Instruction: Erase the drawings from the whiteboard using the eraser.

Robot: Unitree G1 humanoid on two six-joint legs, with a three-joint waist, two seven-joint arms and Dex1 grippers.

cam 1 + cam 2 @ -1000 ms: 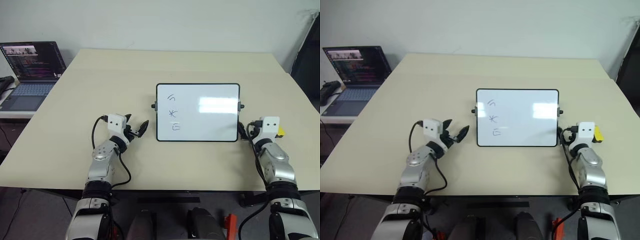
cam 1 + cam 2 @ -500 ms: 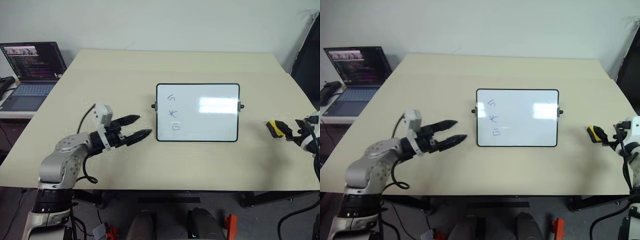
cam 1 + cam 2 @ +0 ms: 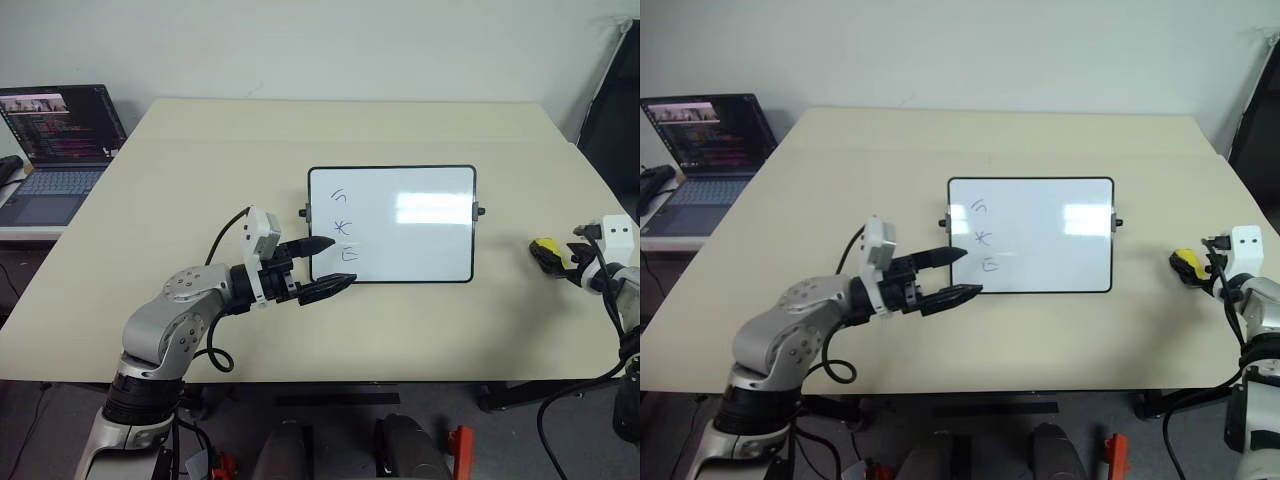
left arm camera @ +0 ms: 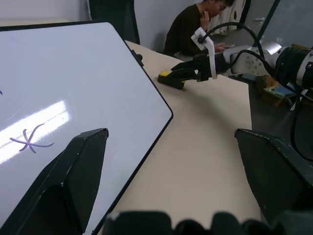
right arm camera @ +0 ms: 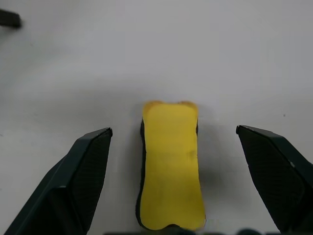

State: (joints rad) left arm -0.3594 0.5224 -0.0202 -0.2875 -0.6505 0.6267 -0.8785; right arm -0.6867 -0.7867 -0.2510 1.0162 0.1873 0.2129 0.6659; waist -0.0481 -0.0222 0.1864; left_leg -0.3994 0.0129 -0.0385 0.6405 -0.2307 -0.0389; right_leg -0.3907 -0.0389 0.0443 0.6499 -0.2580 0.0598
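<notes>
Both sets of jaws are spread wide and holding nothing. The right gripper (image 5: 171, 196) has the small bright yellow eraser block (image 5: 170, 164) lying between its fingers, on the beige surface (image 3: 200, 180) right of the glossy black-framed whiteboard (image 3: 410, 225). The left gripper (image 3: 325, 265) hangs over the whiteboard's lower left corner, near the three dark marker drawings (image 3: 342, 226).

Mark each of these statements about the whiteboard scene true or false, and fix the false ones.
1. The eraser lies on the table between the right gripper's open fingers. True.
2. The whiteboard is wiped clean. False: the drawings remain on it.
3. The left gripper holds the eraser. False: it is open and empty at the board's edge near the drawings.
4. A laptop stands open beyond the table's left side. True.
</notes>
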